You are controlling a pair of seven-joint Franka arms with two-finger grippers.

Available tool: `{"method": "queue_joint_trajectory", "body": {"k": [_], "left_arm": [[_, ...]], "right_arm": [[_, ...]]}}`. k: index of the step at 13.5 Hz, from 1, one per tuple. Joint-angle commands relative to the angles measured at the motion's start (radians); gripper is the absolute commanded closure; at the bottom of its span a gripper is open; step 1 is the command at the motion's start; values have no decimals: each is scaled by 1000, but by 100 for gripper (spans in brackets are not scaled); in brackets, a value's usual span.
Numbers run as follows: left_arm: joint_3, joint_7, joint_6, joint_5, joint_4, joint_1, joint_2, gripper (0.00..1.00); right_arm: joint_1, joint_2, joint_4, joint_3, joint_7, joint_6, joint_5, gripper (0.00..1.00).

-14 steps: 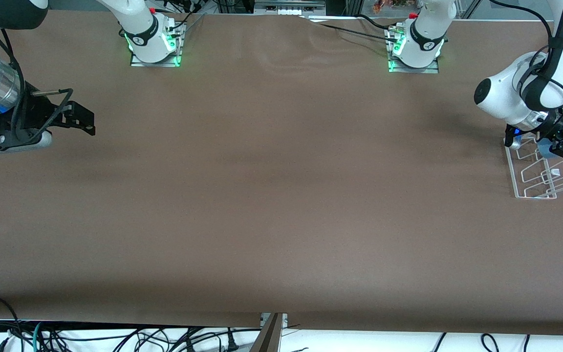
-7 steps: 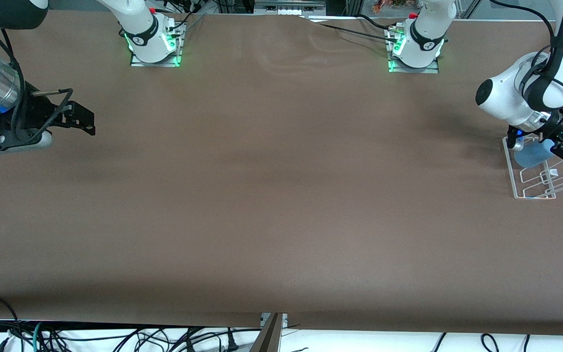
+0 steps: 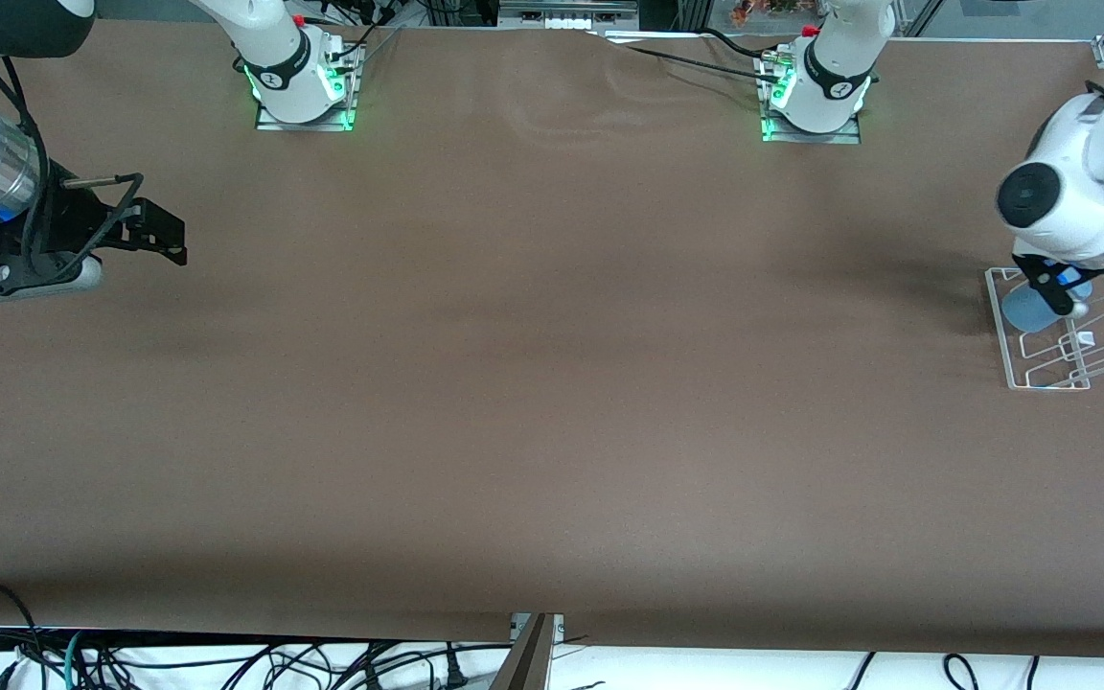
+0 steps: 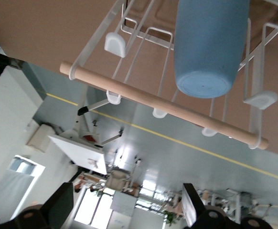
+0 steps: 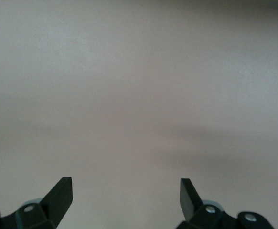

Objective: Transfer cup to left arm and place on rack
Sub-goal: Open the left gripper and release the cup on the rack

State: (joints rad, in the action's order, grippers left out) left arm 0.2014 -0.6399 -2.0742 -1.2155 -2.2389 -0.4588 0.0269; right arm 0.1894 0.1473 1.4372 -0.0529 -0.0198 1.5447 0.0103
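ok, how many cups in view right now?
1. The small light-blue plastic cup lies on the white wire drying rack at the left arm's end of the table, free of the open left tool. None hidden, apparently.

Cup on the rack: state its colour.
Plain light blue; the cup shows best in the left wrist view.

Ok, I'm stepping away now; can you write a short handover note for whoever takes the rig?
Left gripper: open, empty, just off the rack at the left arm's end of the table.
Right gripper: open, empty, waiting over the table's other end.
Cup: lying on its side among the rack's loops, beside the wooden rod.
Done: cup on rack.
Left: pull the left arm clear.
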Motion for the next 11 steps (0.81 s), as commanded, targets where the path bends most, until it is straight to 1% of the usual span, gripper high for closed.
{"method": "queue_joint_trajectory", "body": {"k": [1, 3, 4, 5, 7, 8, 9, 11], "left_arm": [[4, -41, 77, 178, 71, 2, 1, 0], [6, -50, 95, 333, 116, 5, 1, 0], [15, -50, 126, 387, 136, 8, -1, 0], [48, -49, 178, 456, 178, 11, 1, 0], [50, -35, 290, 633, 270, 22, 2, 0], [50, -29, 333, 704, 301, 26, 1, 0], [49, -14, 383, 743, 341, 37, 2, 0], [49, 60, 472, 775, 407, 72, 4, 0]], "right_arm": [[-2, -2, -15, 2, -11, -17, 0, 1], [-2, -2, -15, 2, -11, -17, 0, 1], [-2, -2, -15, 2, -12, -15, 0, 1], [-2, -3, -15, 2, -12, -15, 0, 1], [-2, -2, -15, 2, -12, -15, 0, 1], [-2, -2, -15, 2, -12, -15, 0, 1], [-2, -2, -15, 2, -12, -15, 0, 1], [-2, -2, -15, 2, -11, -15, 0, 1]]}}
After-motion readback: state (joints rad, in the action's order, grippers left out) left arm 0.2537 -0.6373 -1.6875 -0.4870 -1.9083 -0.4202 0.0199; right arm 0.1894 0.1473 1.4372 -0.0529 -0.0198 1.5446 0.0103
